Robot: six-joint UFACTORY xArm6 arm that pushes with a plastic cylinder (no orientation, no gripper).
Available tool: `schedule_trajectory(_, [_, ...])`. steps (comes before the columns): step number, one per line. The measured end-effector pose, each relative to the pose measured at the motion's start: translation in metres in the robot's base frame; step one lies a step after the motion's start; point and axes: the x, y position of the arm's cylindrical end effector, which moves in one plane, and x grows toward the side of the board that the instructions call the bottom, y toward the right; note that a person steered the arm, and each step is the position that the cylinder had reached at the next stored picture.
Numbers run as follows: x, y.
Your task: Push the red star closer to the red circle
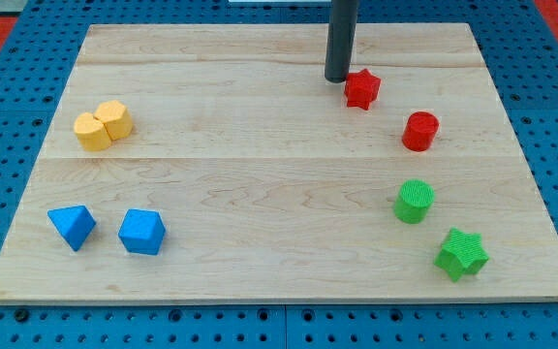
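The red star (pixel 361 89) lies on the wooden board (pixel 260 165) in the upper right part of the view. The red circle (pixel 419 131) stands a short way to its lower right, with a small gap between them. My tip (pixel 337 78) rests on the board just to the upper left of the red star, touching or nearly touching it. The dark rod rises straight up out of the view's top.
A green circle (pixel 415 202) and a green star (pixel 462 254) sit below the red circle at the right. Two yellow blocks (pixel 103 124) touch each other at the left. Two blue blocks (pixel 72 226) (pixel 142 232) sit at the lower left.
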Motion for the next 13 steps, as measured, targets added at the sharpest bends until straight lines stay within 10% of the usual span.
schedule_trajectory(9, [0.026, 0.130])
schedule_trajectory(13, [0.060, 0.075])
